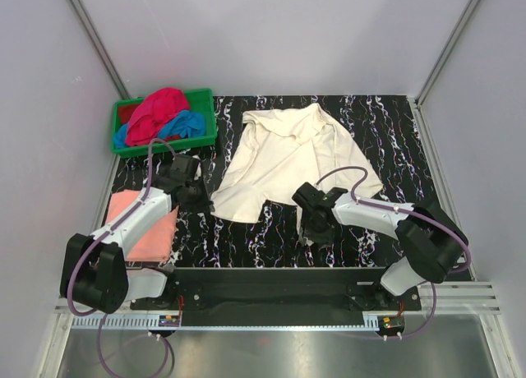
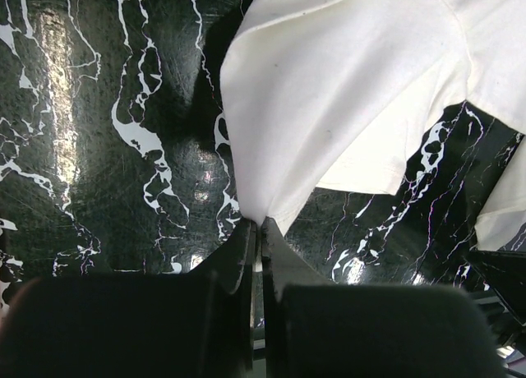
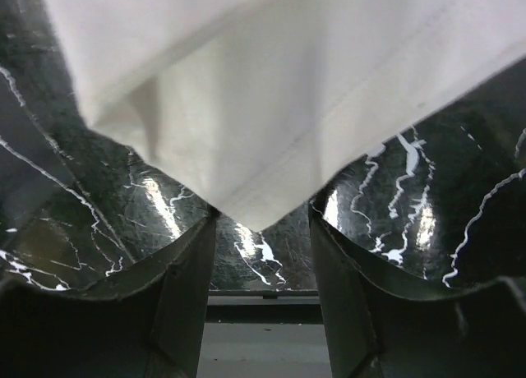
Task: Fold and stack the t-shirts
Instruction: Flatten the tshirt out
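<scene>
Green crate (image 1: 209, 119) sits at the far left corner of the black white-veined table (image 1: 394, 131), beyond and left of the left fingers (image 2: 234, 271), well apart from the right fingers (image 3: 189, 263), white walls (image 1: 279, 33) around.

Pale, plain walls (image 1: 271, 33) are closing in the scene on three sides, with slim metal posts (image 1: 94, 37) rising at the corners. The tabletop (image 1: 394, 123) (glossy black, veined white like marble) is catching glare from overhead light. A silvery slotted rail (image 1: 477, 294) is edging its near side.
</scene>
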